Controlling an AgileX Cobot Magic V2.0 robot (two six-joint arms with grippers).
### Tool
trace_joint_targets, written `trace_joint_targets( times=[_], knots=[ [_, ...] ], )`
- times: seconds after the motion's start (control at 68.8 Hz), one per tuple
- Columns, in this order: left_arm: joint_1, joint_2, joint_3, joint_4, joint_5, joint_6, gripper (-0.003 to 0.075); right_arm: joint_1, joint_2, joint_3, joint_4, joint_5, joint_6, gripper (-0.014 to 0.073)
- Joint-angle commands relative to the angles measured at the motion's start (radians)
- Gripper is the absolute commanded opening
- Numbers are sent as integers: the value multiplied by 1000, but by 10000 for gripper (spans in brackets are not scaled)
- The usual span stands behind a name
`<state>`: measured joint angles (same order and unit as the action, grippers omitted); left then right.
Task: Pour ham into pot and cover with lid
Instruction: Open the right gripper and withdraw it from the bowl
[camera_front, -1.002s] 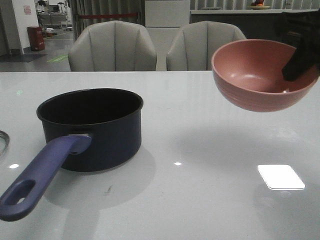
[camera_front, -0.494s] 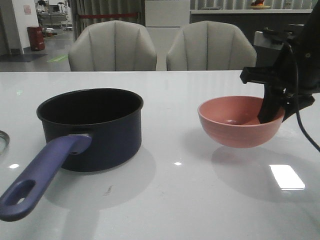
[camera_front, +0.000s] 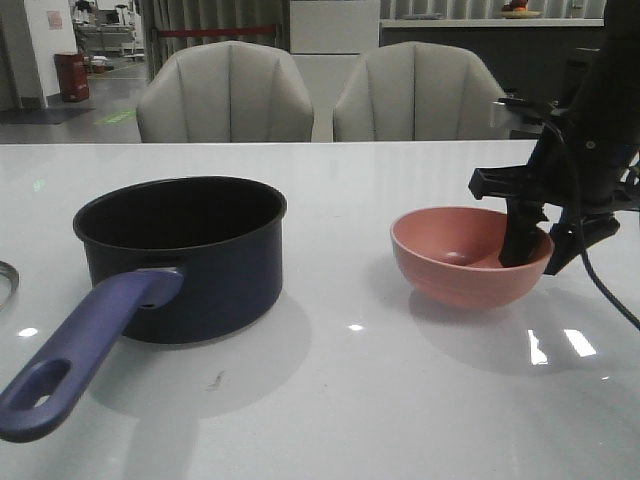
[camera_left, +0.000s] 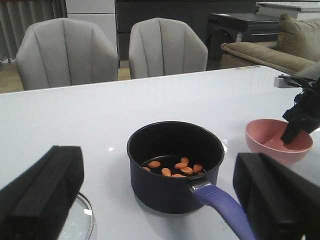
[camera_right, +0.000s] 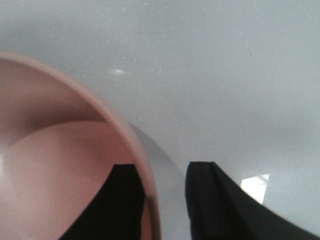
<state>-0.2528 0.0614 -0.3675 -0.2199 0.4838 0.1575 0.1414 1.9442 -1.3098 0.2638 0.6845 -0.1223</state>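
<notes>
The navy pot (camera_front: 190, 265) with its purple-blue handle (camera_front: 85, 350) stands at the table's left. In the left wrist view the ham (camera_left: 175, 167) lies as orange bits on the pot's (camera_left: 165, 195) black floor. The glass lid (camera_left: 82, 220) lies flat left of the pot, only its edge (camera_front: 5, 280) showing in the front view. My left gripper (camera_left: 159, 152) is open and empty, short of the pot. The pink bowl (camera_front: 455, 275) rests empty on the table at right. My right gripper (camera_front: 542, 250) is open astride the bowl's rim (camera_right: 125, 130), one finger inside, the other (camera_right: 210, 195) apart outside.
Two grey chairs (camera_front: 225, 95) stand behind the table's far edge. Bare white table (camera_front: 350, 400) lies between pot and bowl and in front of both. The right arm's cable (camera_front: 600, 290) hangs down right of the bowl.
The right gripper brought the bowl down from the air at upper right onto the table. Its outer finger now stands off the rim. Pot and lid have not moved.
</notes>
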Motion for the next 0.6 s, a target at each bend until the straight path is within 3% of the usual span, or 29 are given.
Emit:
trace_joint_targets(
  times=[0.0,0.421,0.581],
  knots=[
    [-8,10,-26,-13,-84,-2,657,-5,-106,-34,-35,-16,-49,388],
    [-8,10,-26,-13,-84,-2,657,-1,-462,-26,-14,-51,-100,388],
    [-8,10,-26,-13,-84,-2,657,42,-623,78,-13,-152,-100,388]
  ],
)
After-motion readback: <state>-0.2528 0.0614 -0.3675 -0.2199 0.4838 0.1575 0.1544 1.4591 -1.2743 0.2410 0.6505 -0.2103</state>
